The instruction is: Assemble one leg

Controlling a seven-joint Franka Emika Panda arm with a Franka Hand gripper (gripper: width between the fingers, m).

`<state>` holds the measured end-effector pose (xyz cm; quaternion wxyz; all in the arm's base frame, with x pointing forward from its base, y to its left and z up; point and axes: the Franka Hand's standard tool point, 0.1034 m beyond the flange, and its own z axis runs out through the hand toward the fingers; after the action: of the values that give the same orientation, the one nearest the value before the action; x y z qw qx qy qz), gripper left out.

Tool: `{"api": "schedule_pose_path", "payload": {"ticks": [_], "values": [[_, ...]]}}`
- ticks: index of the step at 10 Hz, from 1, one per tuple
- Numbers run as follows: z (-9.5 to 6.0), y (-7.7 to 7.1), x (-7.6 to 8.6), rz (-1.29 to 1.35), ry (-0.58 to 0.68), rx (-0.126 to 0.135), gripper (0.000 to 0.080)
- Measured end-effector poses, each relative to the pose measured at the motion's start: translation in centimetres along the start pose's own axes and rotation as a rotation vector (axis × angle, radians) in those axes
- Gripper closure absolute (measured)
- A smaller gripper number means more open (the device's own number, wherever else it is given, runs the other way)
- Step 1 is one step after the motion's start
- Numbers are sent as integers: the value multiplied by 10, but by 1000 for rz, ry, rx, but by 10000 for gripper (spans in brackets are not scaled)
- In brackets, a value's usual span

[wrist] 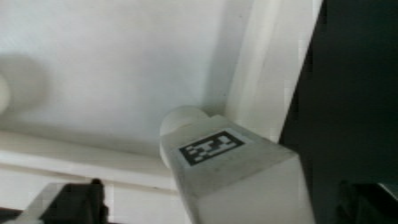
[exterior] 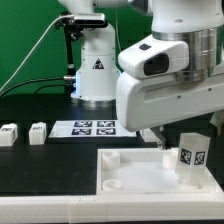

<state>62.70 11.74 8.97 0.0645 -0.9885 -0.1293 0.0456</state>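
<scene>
A leg (exterior: 190, 156), a small white block with a black-and-white tag, stands upright on the right part of the large white panel (exterior: 120, 176). In the wrist view the leg (wrist: 222, 150) sits by the panel's raised rim (wrist: 267, 70), at a corner of the recess. My gripper (exterior: 174, 138) hangs just above and around the leg. In the wrist view my gripper (wrist: 217, 203) is open: its dark fingers (wrist: 75, 202) stand either side of the leg, with a gap on each side. Whether the leg is seated in a socket is hidden.
Two more small white legs (exterior: 10, 135) (exterior: 38, 131) lie on the black table at the exterior view's left. The marker board (exterior: 95, 128) lies behind the panel. The robot base (exterior: 95, 70) stands at the back, with a cable to its left.
</scene>
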Motion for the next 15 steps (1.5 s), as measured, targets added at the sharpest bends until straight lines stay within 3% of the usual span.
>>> {"api": "schedule_pose_path", "payload": {"ticks": [6, 7, 8, 9, 10, 15], "values": [[3, -1, -4, 1, -36, 7, 150], [3, -1, -4, 1, -36, 7, 236], [4, -1, -4, 1, -36, 7, 372], [4, -1, -4, 1, -36, 7, 372], [3, 1, -4, 3, -36, 5, 492], [3, 3, -4, 63, -35, 7, 493]]}}
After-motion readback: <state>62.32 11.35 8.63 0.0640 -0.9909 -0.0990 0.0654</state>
